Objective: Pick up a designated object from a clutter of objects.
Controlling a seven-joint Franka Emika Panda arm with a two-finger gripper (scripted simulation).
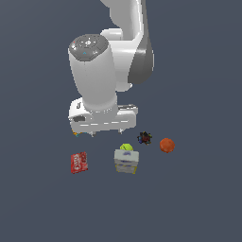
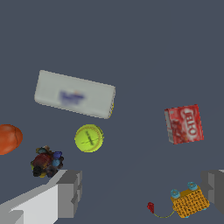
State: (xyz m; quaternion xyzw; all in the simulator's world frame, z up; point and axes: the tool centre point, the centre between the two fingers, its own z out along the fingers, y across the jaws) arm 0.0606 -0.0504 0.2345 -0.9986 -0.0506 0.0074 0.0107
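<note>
The designated object, a flat red box with white lettering [image 1: 79, 162] [image 2: 184, 124], lies on the floor at the exterior view's left, apart from the other items. My gripper [image 1: 107, 133] [image 2: 140, 192] hangs open above the floor, behind the box and a little toward the exterior view's right, touching nothing. The grey fingers [image 2: 65, 192] stand wide apart. The clutter of objects holds a yellow-green ball [image 1: 125, 147] [image 2: 89, 138], a white-blue box [image 1: 126, 161] [image 2: 75, 94], a dark multicoloured lump [image 1: 144, 138] [image 2: 46, 162] and an orange ball [image 1: 167, 145] [image 2: 8, 139].
An orange-yellow striped piece [image 2: 189, 201] and a tiny red bit [image 2: 151, 206] lie on the floor below the gripper, near one finger. In the exterior view the hand hides most of the striped piece [image 1: 75, 133]. The floor is plain dark grey.
</note>
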